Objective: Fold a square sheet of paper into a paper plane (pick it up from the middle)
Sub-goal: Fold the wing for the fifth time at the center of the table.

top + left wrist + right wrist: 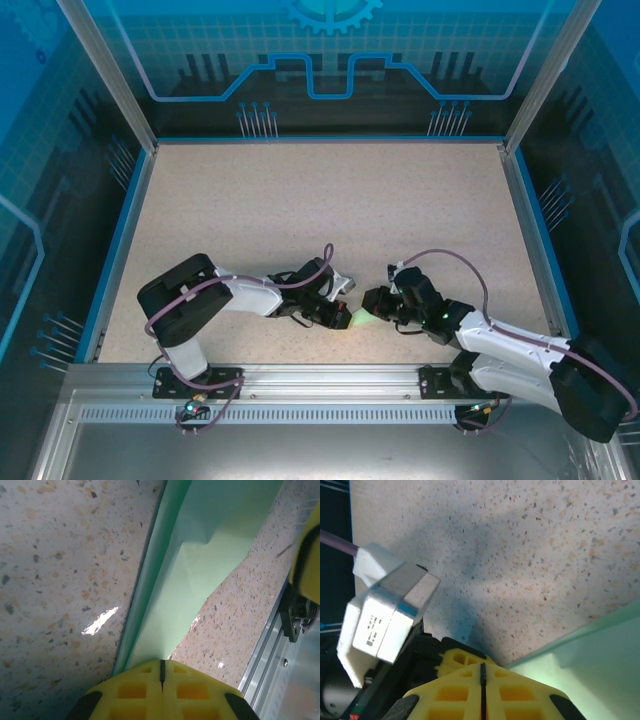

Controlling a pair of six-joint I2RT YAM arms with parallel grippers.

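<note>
The square sheet of paper (358, 317), pale green and folded with a long crease, lies low over the table between my two grippers, near the front edge. I cannot tell whether it has the form of the paper plane. My left gripper (345, 318) is shut on one end of it. In the left wrist view the paper (200, 555) runs forward from the closed tips (161, 661). My right gripper (369, 311) is shut, tip close to the left one. In the right wrist view the paper (600, 670) lies beside its closed tips (482, 665), with no green in the slit.
The speckled table (320, 220) stretches away behind the grippers, rimmed in blue. The aluminium rail (320, 375) runs close by at the near edge, also seen as the rail (265, 650). A white box (385, 620) with a cable on the left arm sits right next to my right gripper.
</note>
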